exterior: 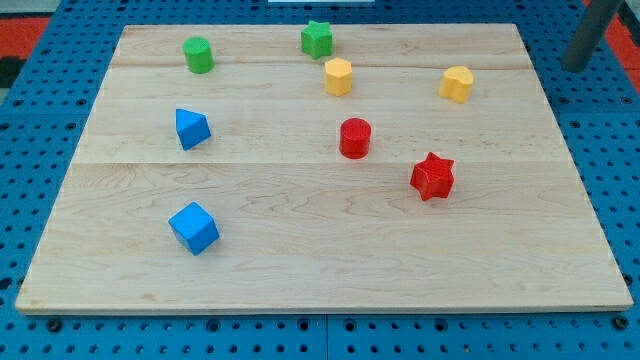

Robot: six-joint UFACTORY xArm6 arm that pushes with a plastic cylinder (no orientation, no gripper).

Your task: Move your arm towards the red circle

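Nearby, red star (432,176) flanks red circle (355,137).

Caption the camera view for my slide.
Rod at the view's top right, tip visible, far from the red circle mid-board.

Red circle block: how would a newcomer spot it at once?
On the pale wooden board, look just right of centre. The red circle block stands there, below the yellow hexagon block. Unlike the red star block at its lower right, it is a plain round cylinder.
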